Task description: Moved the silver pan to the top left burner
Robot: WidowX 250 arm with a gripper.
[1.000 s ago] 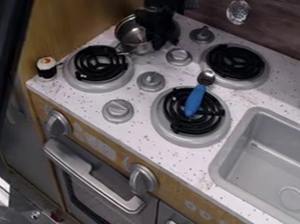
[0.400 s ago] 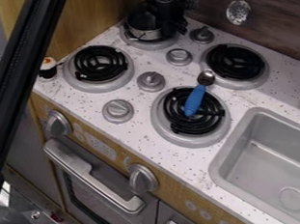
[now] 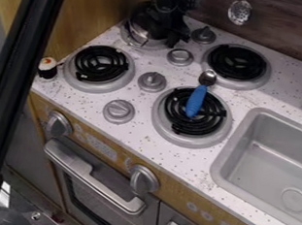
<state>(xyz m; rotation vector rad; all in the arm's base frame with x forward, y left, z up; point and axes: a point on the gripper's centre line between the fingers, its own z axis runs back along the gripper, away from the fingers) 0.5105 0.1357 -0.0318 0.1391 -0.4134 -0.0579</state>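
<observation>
Okay, we see the silver metal pan (image 3: 139, 37) at the top left burner (image 3: 126, 38), black two-finger gripper (image 3: 173, 37) right by it — can't tell if it's open or gripping. Blue-handled spoon (image 3: 196, 99) lies across the lower right burner (image 3: 217, 129).

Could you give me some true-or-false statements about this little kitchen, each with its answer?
1. The silver pan is at the top left burner. True.
2. The robot's hand is over the sink. False: it is up by the silver pan.
3. The blue-handled spoon lies across part of the bottom right burner. True.
4. The small toy that looks like sushi sits on the bottom right burner. False: it stands near the counter's left edge, beside the bottom left burner.
5. A utensil with holes in it hangs in front of the back wall. True.
</observation>
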